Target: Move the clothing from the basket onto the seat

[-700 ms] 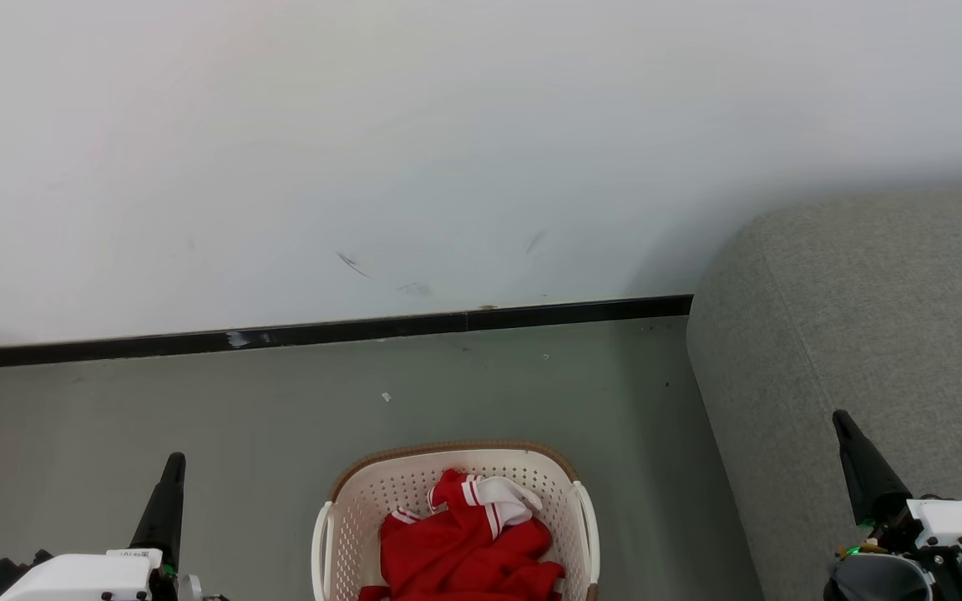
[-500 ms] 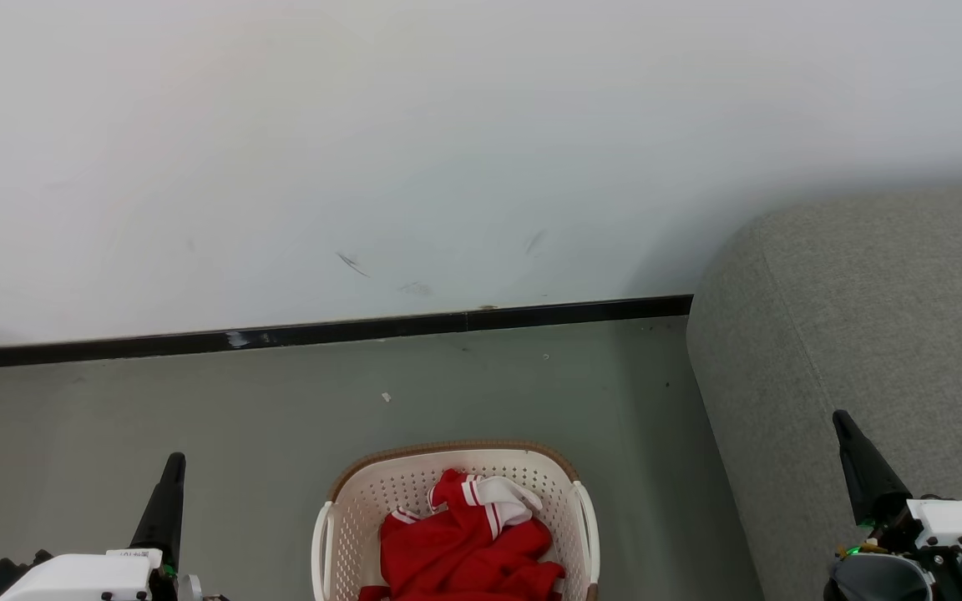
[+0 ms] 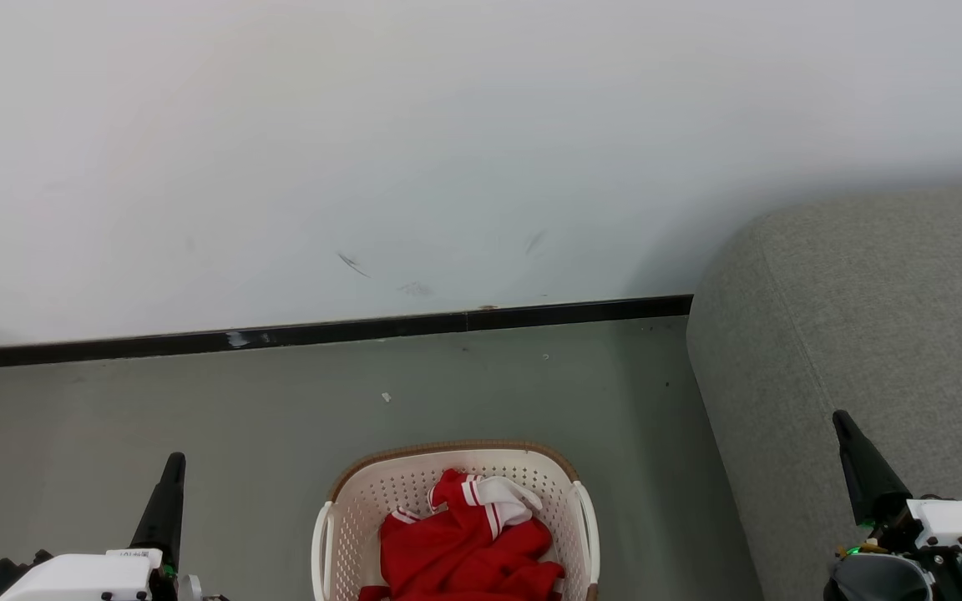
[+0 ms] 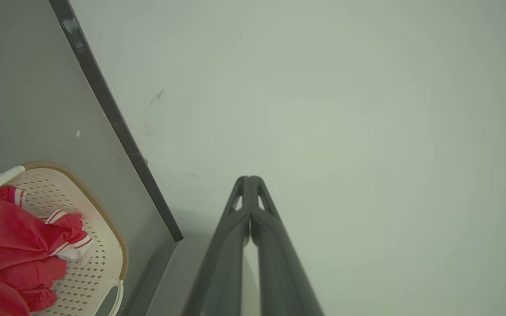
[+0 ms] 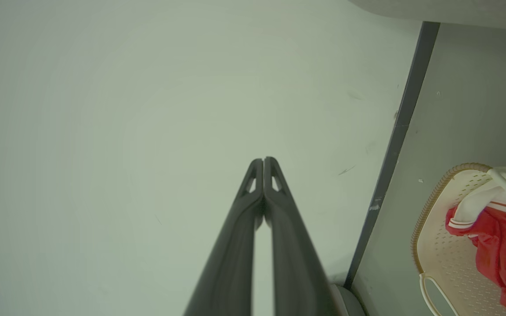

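The cream-white basket (image 3: 347,501) with a brown rim stands on the floor at the bottom centre of the head view, holding crumpled red clothing (image 3: 464,547) with white striped trim. The grey seat (image 3: 865,317) fills the right side, just right of the basket. My left gripper (image 3: 174,464) is shut and raised at the lower left, left of the basket. My right gripper (image 3: 842,420) is shut at the lower right, over the seat's edge. In the left wrist view the shut gripper (image 4: 249,179) points at the wall, with basket (image 4: 103,245) and clothing (image 4: 11,245) lower left. The right wrist view has the shut gripper (image 5: 263,159), basket (image 5: 433,245) and clothing (image 5: 499,245).
A pale wall (image 3: 448,150) with a black skirting strip (image 3: 322,332) runs behind the basket. Grey-green floor (image 3: 197,401) lies between the wall and the basket, with small specks on it.
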